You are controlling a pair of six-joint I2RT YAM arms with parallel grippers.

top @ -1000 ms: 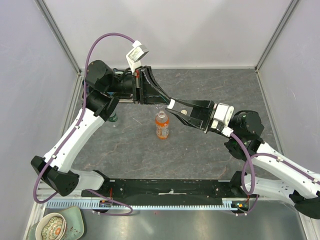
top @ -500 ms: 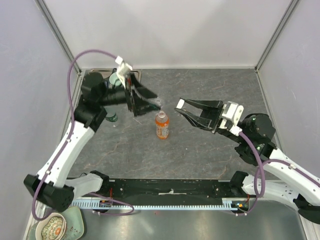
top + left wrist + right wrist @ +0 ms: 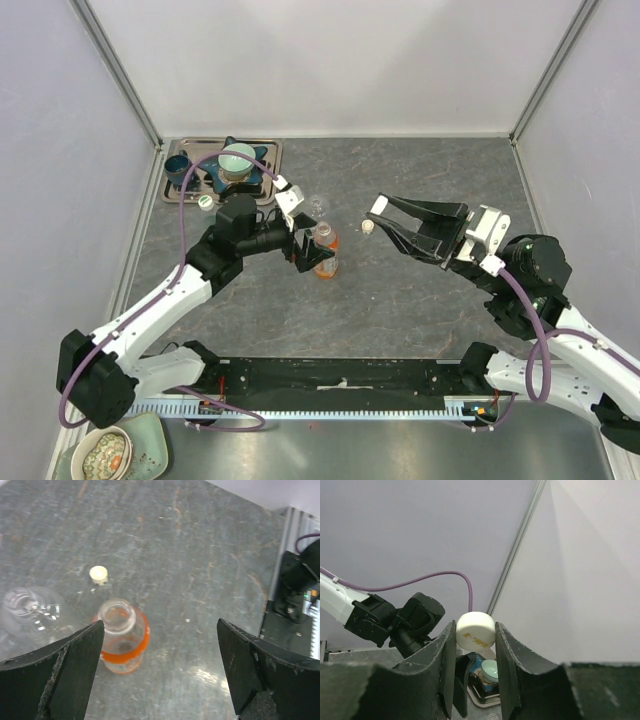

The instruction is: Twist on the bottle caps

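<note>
First, nearest to us, the black base rail (image 3: 340, 378) lines the near edge of the grey table (image 3: 400, 320), and a band of bare surface separates it from the bottles. Past that band our left gripper (image 3: 160, 625) sits low over the table, jaws spread wide and holding nothing. Ahead of the gap, closer to one finger, stands the orange bottle (image 3: 121, 640). It is upright, with a clear neck, an open mouth without a cap, and an orange band round the shoulder. Whether the finger touches it we cannot tell. Just beside it on the far side stands the clear bottle (image 3: 22, 605), also upright and uncapped, with rounded shoulders. To the right of both, apart from them, the loose cap (image 3: 98, 574) lies on the table, small, round and cream. On that side our right gripper (image 3: 475, 625) is raised, its jaws closed on the held cap (image 3: 475, 631), cream with faint yellow print on its side. Farther back, a wide stretch of grey surface runs from the bottles to the walls (image 3: 340, 70) on the right and far sides. We see the tray (image 3: 272, 148) in the far-left corner, carrying the dark blue cup (image 3: 180, 170) and the pale green bowl (image 3: 238, 160). The walls close the left side too.
</note>
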